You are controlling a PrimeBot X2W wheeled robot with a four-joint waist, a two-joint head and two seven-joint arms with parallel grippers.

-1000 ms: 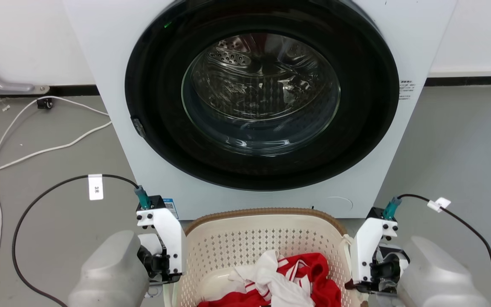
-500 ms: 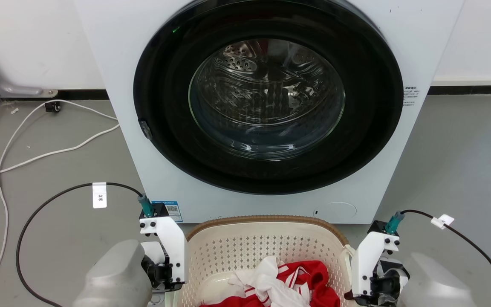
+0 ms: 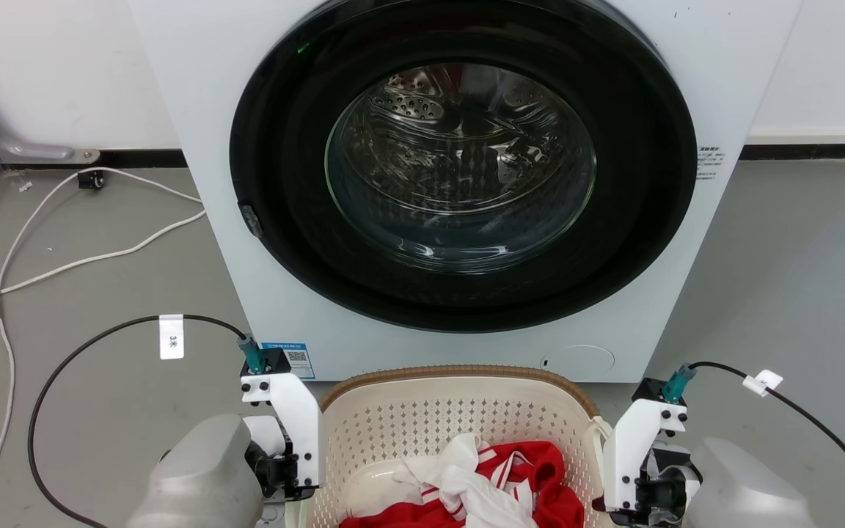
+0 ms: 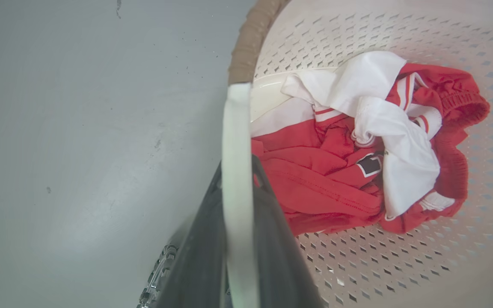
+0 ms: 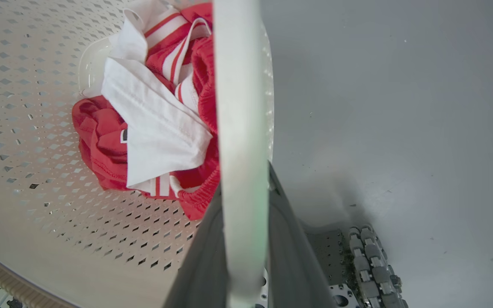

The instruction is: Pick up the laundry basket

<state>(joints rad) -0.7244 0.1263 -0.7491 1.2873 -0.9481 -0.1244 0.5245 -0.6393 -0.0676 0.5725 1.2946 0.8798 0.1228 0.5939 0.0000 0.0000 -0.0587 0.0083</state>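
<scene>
Jaws both clamped on handles (image 4: 236,149) of laundry basket (image 3: 459,418) in wrist views, washing machine (image 3: 459,183) in head view

The laundry basket (image 3: 459,422), cream-white perforated plastic with a brown woven-look rim, is upright just before the washing machine (image 3: 188,110), red and white clothes (image 3: 532,469) bunched in its bottom, its white loop handles (image 4: 236,141) raised at both sides.

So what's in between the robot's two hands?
The laundry basket, holding red and white clothes, sits between the left gripper and the right gripper in the head view. In the wrist views, each is shut on a white handle.
</scene>
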